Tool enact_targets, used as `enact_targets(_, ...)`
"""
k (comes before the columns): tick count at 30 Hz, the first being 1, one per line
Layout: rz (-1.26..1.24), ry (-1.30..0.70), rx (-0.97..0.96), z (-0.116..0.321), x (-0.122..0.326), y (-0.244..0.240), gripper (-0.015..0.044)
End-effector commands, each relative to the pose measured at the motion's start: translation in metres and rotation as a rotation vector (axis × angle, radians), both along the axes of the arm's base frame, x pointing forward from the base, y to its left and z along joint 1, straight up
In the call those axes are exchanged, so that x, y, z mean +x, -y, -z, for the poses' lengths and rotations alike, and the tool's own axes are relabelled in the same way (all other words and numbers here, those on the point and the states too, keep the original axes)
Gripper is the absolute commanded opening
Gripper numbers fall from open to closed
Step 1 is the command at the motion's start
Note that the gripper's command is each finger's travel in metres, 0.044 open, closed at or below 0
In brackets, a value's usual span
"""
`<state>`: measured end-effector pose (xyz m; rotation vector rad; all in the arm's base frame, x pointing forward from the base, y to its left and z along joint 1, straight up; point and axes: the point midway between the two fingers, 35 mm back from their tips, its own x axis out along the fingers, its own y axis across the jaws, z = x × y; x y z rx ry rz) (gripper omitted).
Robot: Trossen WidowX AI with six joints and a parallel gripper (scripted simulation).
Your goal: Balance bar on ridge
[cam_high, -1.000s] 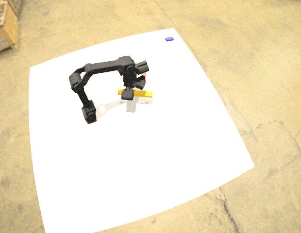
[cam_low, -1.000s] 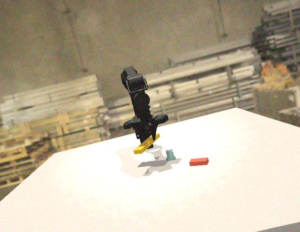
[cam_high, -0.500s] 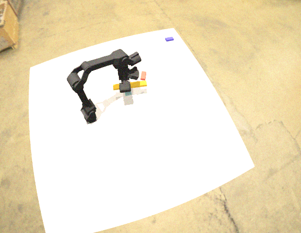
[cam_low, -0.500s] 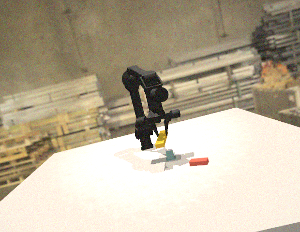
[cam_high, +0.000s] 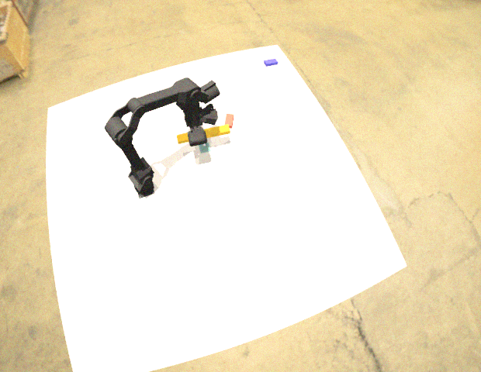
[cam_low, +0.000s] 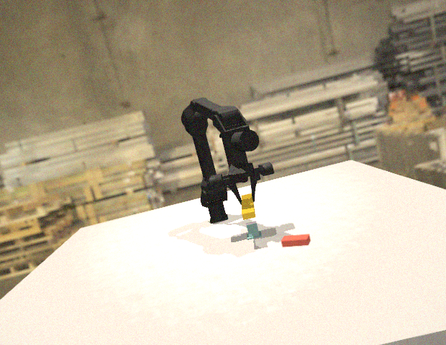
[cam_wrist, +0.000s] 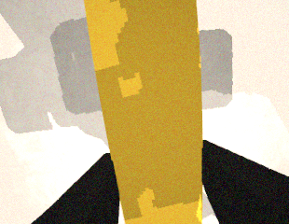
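The yellow bar (cam_high: 223,129) (cam_low: 248,212) (cam_wrist: 154,117) is held across my fingers, above the table and seen nearly end-on in the exterior view. My gripper (cam_low: 247,202) (cam_wrist: 156,157) points down and is shut on the bar near its middle. The teal ridge (cam_high: 205,148) (cam_low: 253,231) stands on the white table (cam_high: 233,260) (cam_low: 178,290), below the bar, with a small gap showing between them in the exterior view. The bar hides the ridge in the wrist view. Shadows of the bar and arm fall around the ridge.
A red block (cam_high: 230,120) (cam_low: 296,240) lies on the table near the ridge, beyond the bar's far end in the top view. A blue-violet block (cam_high: 270,62) lies near the table's far corner in the top view. The arm's base stands at the other side of the ridge.
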<state>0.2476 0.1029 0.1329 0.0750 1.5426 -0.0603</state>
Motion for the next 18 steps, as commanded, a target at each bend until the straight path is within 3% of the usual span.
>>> enact_targets(1, -0.008, -0.004, 0.001, 0.008, -0.001, -0.001, 0.0000)
enact_targets(18, -0.009, -0.005, 0.001, 0.036, -0.001, 0.003, 0.0000)
